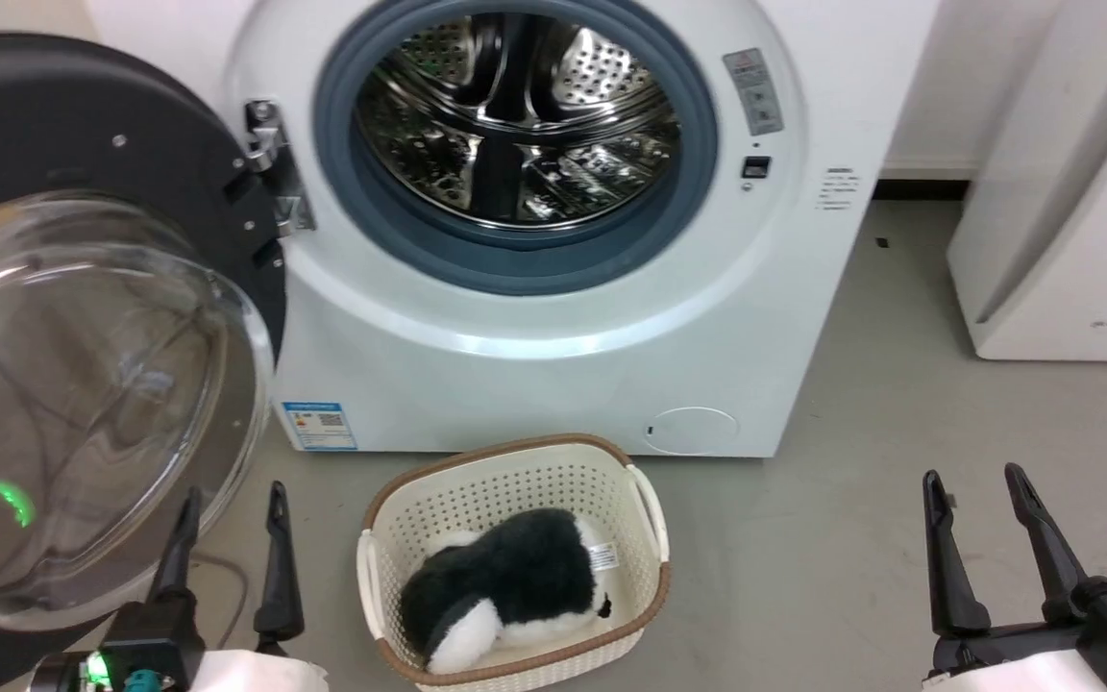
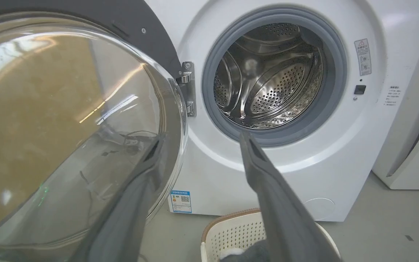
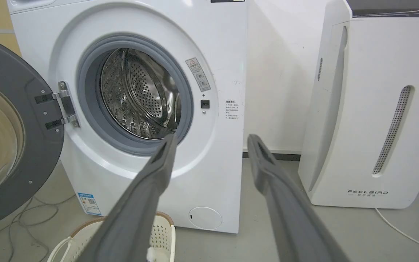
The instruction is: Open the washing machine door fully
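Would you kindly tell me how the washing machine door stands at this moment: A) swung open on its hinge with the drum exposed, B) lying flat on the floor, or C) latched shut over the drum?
A: the washing machine door hangs swung out to the left on its hinge, and the steel drum is in plain sight.

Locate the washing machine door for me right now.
In the head view the washing machine door stands swung open at the left on its hinge, its glass bowl above the left gripper and left of the basket.
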